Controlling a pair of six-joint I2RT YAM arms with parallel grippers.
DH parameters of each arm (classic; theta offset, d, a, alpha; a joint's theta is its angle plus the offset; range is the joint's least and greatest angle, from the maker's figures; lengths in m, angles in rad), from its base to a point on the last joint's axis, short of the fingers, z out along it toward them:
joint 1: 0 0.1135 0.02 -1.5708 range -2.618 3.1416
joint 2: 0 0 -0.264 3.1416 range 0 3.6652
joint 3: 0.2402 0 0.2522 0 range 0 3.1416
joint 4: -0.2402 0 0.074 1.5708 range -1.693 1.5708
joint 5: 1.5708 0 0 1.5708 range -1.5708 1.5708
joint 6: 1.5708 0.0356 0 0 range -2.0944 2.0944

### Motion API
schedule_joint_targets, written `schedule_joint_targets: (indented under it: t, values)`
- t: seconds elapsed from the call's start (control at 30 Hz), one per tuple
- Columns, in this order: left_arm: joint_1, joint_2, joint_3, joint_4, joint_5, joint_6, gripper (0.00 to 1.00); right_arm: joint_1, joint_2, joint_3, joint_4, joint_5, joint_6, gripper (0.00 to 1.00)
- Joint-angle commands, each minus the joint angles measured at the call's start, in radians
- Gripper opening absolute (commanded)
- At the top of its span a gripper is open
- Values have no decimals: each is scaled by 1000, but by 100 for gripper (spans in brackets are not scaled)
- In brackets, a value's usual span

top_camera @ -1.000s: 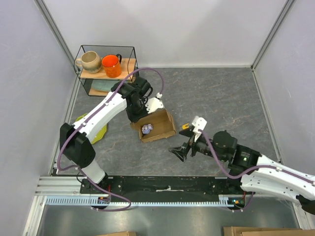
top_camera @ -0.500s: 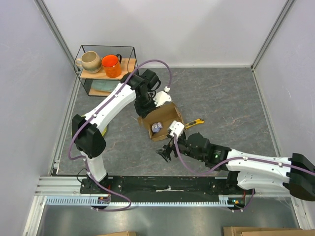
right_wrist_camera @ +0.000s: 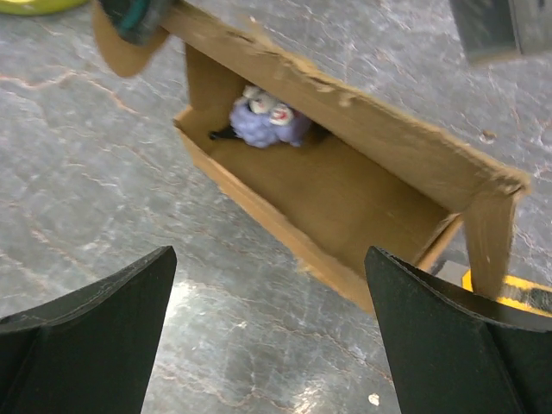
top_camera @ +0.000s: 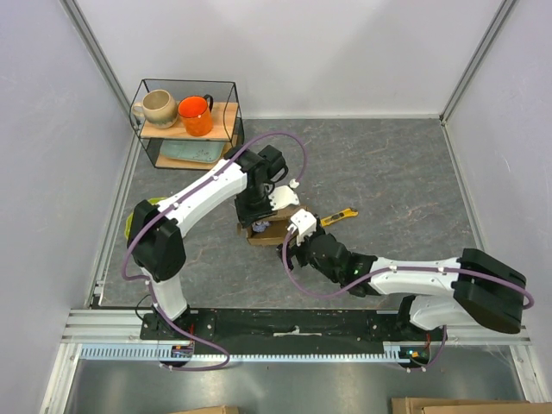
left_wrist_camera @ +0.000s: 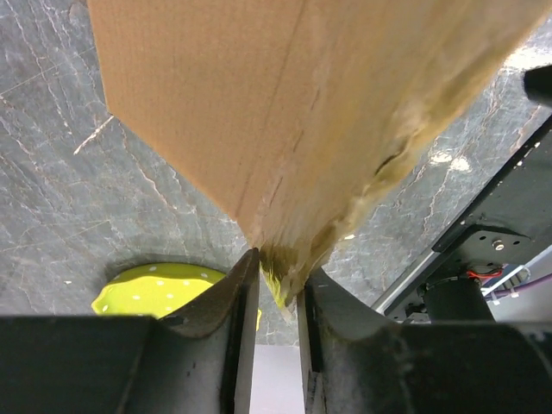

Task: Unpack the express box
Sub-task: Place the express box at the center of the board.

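The express box [top_camera: 269,236], open brown cardboard, sits mid-table, tipped up at its left side. A small purple toy [right_wrist_camera: 263,121] lies in its far corner. In the left wrist view a taped flap corner of the express box [left_wrist_camera: 293,129] sits between the fingers of my left gripper [left_wrist_camera: 280,269], which stand narrowly apart and touch it on both sides. My left gripper [top_camera: 255,222] is at the box's left end. My right gripper [right_wrist_camera: 269,254] is wide open and empty, just in front of the box's open side. From above, the right gripper [top_camera: 289,252] is at the box's near right.
A yellow utility knife [top_camera: 338,218] lies right of the box. A green dotted plate [top_camera: 136,216] sits at the left, partly under the left arm. A wire shelf [top_camera: 185,121] at the back left holds a beige and an orange mug.
The right arm came down and slightly left beside the box. The left arm shifted and tipped the box, and its fingers have loosened slightly on the flap.
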Motion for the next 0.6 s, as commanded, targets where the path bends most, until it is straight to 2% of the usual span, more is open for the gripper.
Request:
schedule_joint_targets:
  t: [0.0, 0.17, 0.47, 0.53, 0.57]
  values:
    - [4, -59, 26, -196, -35, 30, 32, -45, 57, 38, 91, 36, 39, 98]
    - [4, -94, 59, -196, -36, 30, 40, -59, 60, 19, 148, 59, 54, 98]
    - [-8, -136, 107, -196, -35, 19, 41, -59, 126, 41, 215, 88, 95, 98]
    - [-8, -144, 122, -195, -17, 8, 47, -61, 132, 52, 234, 102, 100, 98]
    - [-8, -147, 128, -195, -12, 4, 62, -59, 135, 56, 240, 108, 99, 98]
